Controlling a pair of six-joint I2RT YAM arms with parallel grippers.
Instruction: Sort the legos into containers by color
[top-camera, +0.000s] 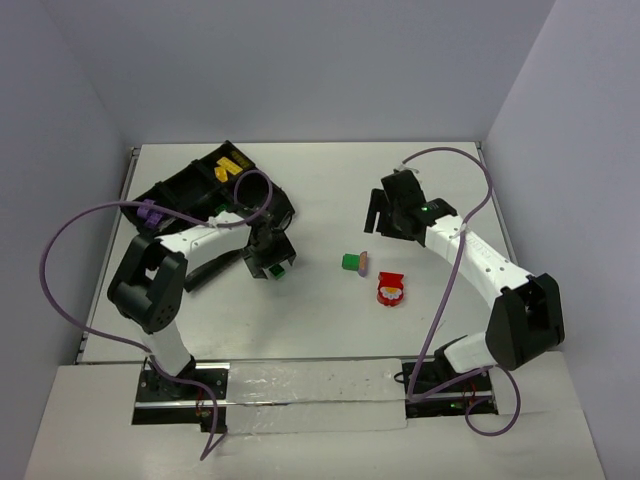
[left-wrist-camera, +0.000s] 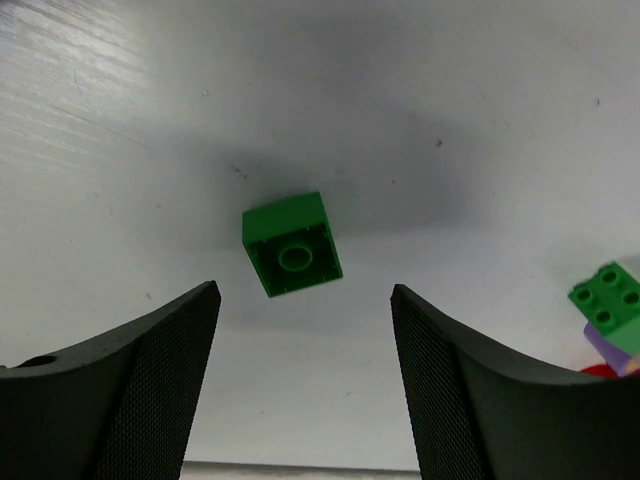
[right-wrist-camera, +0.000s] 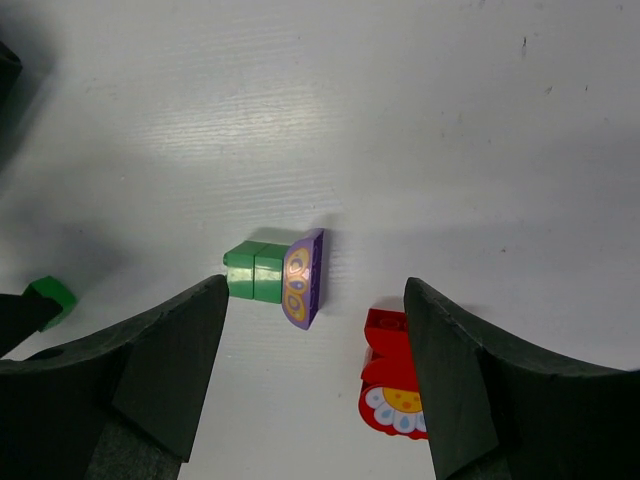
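Note:
A green lego (left-wrist-camera: 292, 243) lies tipped on the white table, its hollow underside facing the camera, just beyond my left gripper's fingertips. My left gripper (left-wrist-camera: 305, 295) is open with nothing between its fingers; from above it (top-camera: 272, 262) hangs over that lego (top-camera: 284, 270). A green bar with a purple end (right-wrist-camera: 275, 272) and a red-and-white lego (right-wrist-camera: 385, 375) lie below my right gripper (right-wrist-camera: 315, 290), which is open and empty. In the top view the right gripper (top-camera: 380, 225) is behind the bar (top-camera: 355, 263) and the red lego (top-camera: 390, 290). The black containers tray (top-camera: 175, 190) holds yellow legos (top-camera: 230, 167).
The tray sits at the table's far left, right behind my left arm. A purple cable loops off each arm. Grey walls close in the table on three sides. The bar's green end (left-wrist-camera: 610, 298) shows at the right edge of the left wrist view.

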